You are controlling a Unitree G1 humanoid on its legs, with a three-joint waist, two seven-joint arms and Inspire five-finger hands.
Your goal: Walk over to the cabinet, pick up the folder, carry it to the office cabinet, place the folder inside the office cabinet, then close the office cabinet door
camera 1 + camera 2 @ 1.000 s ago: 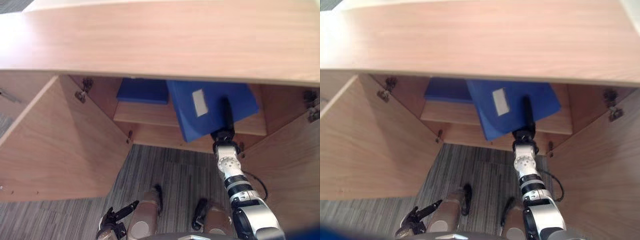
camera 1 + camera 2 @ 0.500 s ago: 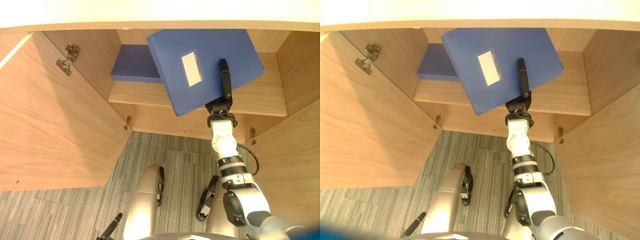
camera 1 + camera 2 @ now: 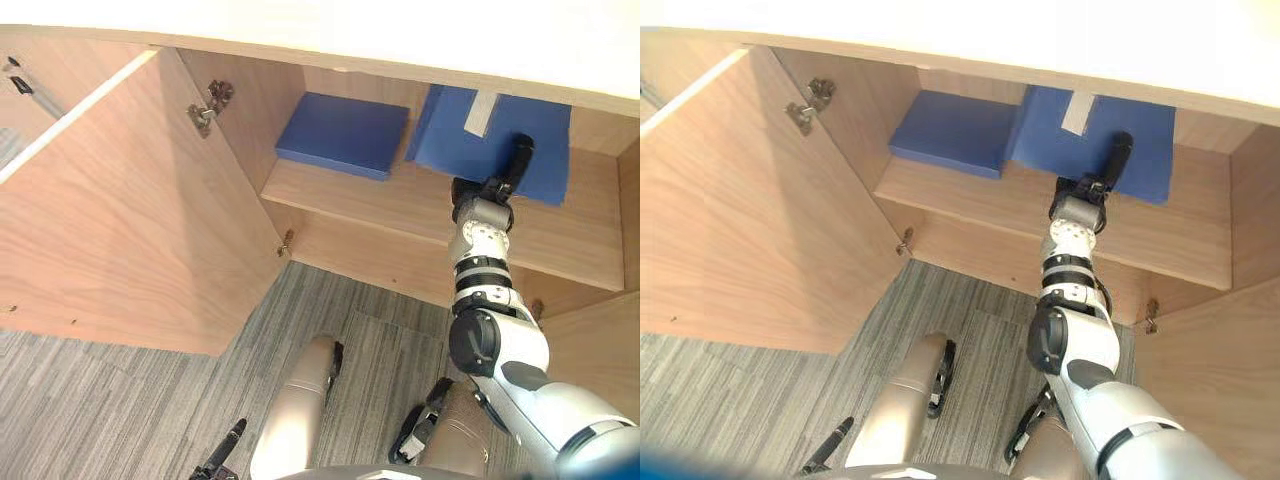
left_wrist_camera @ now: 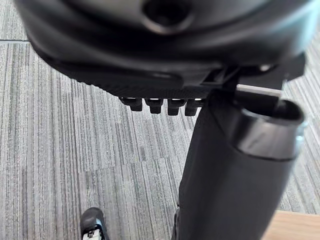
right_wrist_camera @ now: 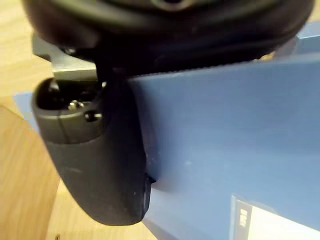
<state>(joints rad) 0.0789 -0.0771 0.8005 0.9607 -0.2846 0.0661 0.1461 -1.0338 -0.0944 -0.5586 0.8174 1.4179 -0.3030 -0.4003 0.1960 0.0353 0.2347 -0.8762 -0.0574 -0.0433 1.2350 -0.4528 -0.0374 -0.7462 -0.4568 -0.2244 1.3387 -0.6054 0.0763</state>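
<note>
Folder (image 3: 450, 140) now deeper on wooden shelf (image 3: 380, 200), flat blue slab; right hand (image 3: 490, 185) thumb-pinches it; left hand (image 3: 230, 440) fingers relaxed.

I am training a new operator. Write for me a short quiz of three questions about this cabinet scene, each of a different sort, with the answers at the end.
1. True or false: the cabinet door on the robot's left is shut.
2. The second blue folder lies: A) on the carpet; B) flat on the shelf, to the left of the held folder; C) on top of the cabinet.
3. Fill in: the right hand grips the held folder with its ___ lying on the folder's upper face.

Key: 1 false, the door stands wide open; 2 B; 3 thumb.
</note>
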